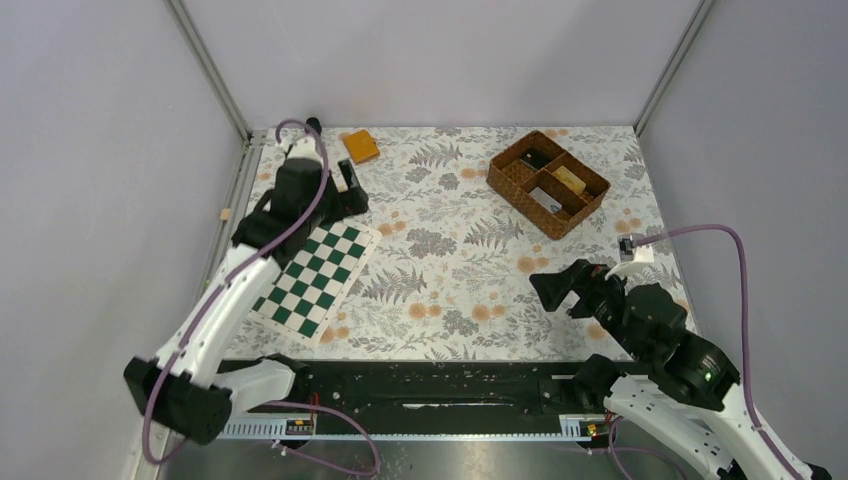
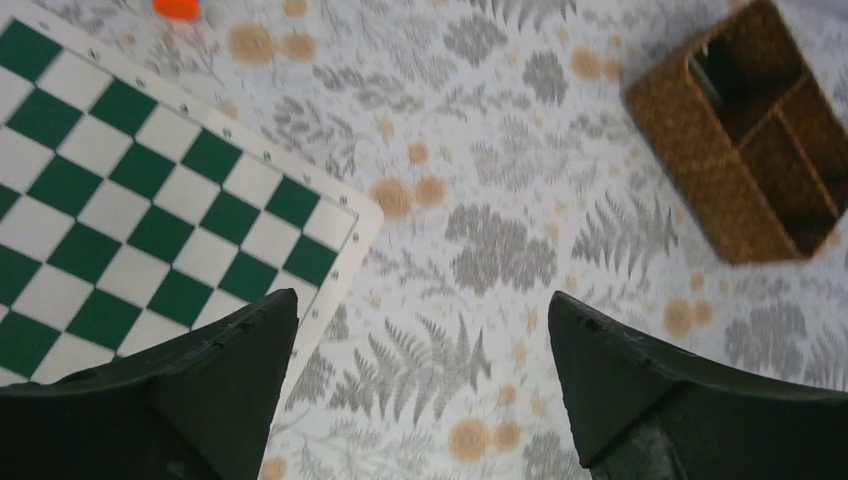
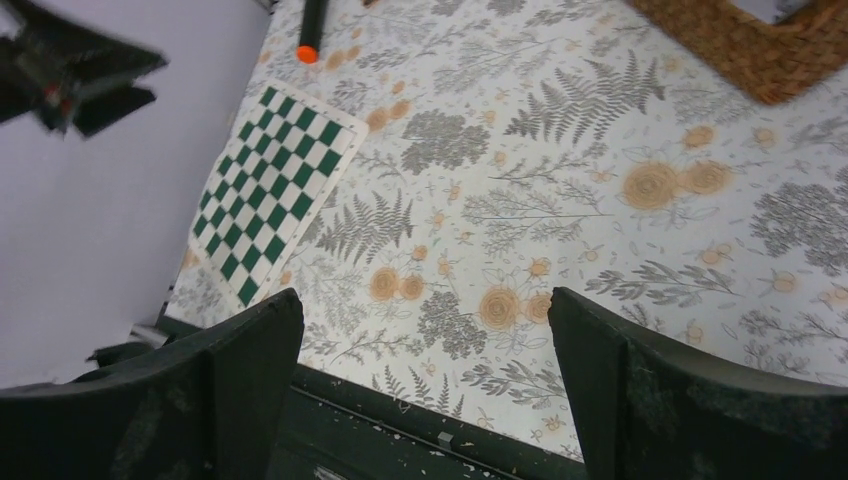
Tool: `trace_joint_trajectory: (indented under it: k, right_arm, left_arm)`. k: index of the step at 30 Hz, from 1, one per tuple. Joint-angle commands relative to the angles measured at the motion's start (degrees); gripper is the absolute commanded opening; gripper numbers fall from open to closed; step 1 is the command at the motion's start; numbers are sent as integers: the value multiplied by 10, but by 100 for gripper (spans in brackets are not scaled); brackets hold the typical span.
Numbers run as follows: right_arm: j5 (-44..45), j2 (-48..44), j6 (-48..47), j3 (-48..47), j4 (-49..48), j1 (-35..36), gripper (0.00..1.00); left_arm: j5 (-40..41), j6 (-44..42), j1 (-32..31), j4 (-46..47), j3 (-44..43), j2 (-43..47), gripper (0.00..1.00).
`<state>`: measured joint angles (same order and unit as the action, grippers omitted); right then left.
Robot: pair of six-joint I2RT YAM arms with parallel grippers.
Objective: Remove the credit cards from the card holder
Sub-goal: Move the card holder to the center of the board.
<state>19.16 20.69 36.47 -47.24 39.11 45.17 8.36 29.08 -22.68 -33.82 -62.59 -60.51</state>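
The card holder (image 1: 361, 146) is a small orange-tan wallet lying shut on the floral cloth at the far left. No credit cards show. My left gripper (image 1: 352, 198) hovers just near of the holder, by the far corner of the chessboard. It is open and empty, and in the left wrist view (image 2: 420, 310) only cloth lies between its fingers. My right gripper (image 1: 555, 288) is open and empty over the near right of the table, far from the holder. In the right wrist view (image 3: 425, 310) its fingers frame the cloth and the table's near edge.
A green-and-white chessboard (image 1: 315, 275) lies at the near left, also in the left wrist view (image 2: 150, 200) and the right wrist view (image 3: 270, 180). A brown wicker compartment basket (image 1: 510, 180) with small items stands at the far right. A black marker with an orange tip (image 3: 310, 30) lies at the far left.
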Motion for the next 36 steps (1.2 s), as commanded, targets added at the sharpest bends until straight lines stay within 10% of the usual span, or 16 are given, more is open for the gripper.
trace_joint_trajectory:
  k: [1,12,20,36]
  right_arm:
    - [-85,-40,-49,26,-80,5,99]
    - [-91,-64,-47,3,-71,5,99]
    - [-88,-19,-44,-16,-61,5,96]
    - [-19,58,-57,-56,-53,4,96]
  left_arm:
    - [65,29,27,4,-126,-113,93]
    - [-111,180,159,273,-199,-388,80]
    - [-199,290,198,307,-354,-641,69]
    - [-102,306,198,267,-450,-758,63]
